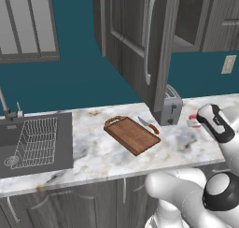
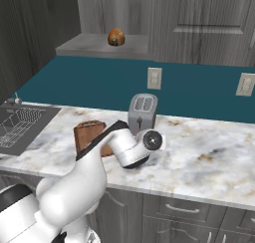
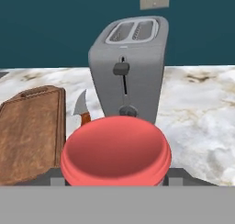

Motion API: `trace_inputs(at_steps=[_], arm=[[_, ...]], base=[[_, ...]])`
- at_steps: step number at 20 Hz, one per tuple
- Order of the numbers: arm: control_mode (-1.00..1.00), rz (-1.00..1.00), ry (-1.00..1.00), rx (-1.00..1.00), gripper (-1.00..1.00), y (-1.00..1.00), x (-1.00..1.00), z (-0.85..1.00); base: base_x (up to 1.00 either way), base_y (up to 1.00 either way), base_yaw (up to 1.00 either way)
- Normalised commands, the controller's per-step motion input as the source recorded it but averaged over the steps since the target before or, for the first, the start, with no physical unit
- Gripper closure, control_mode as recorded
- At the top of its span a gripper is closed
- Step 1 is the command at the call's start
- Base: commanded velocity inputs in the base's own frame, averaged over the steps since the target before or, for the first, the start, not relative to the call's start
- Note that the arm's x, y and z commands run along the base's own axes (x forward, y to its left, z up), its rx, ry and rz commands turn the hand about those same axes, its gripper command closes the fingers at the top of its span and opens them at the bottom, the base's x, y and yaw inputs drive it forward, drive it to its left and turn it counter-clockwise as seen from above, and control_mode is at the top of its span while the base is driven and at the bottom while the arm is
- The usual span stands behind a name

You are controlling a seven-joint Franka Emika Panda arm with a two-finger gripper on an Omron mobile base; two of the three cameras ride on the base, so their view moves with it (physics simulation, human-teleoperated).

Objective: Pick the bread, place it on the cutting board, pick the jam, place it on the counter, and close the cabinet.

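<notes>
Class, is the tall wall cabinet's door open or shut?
Open. The cabinet door swings out over the counter, and the bread sits exposed on the shelf inside.

Sitting on the counter [image 1: 98,154]: one cutting board [image 1: 132,134], one knife [image 1: 149,125] and one toaster. One jam [image 3: 115,152] is held in the gripper. One bread [image 2: 116,37] is resting in the cabinet [image 1: 135,40]. Two wall outlets [image 2: 154,78] are showing, possibly more out of frame.

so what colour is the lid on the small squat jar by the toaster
Red, clearest in the hand view: small squat jar's lid.
</notes>
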Motion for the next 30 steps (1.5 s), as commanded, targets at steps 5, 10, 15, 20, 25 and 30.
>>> trace_inputs(at_steps=[5,10,15,20,25,30], arm=[[-1.0,0.0,0.0,0.0,1.0,0.0,0.0,-0.29],[-1.0,0.0,0.04,0.0,1.0,0.0,0.0,-0.24],[-1.0,0.0,0.06,0.0,1.0,0.0,0.0,-0.2],[-1.0,0.0,0.06,0.0,1.0,0.0,0.0,-0.17],[-1.0,0.0,0.01,0.0,1.0,0.0,0.07,-0.13],[-1.0,0.0,0.0,0.0,1.0,0.0,0.19,-0.13]], base=[[0.0,0.0,0.0],[0.0,0.0,0.0],[0.0,0.0,0.0],[0.0,0.0,0.0],[0.0,0.0,0.0],[0.0,0.0,0.0]])
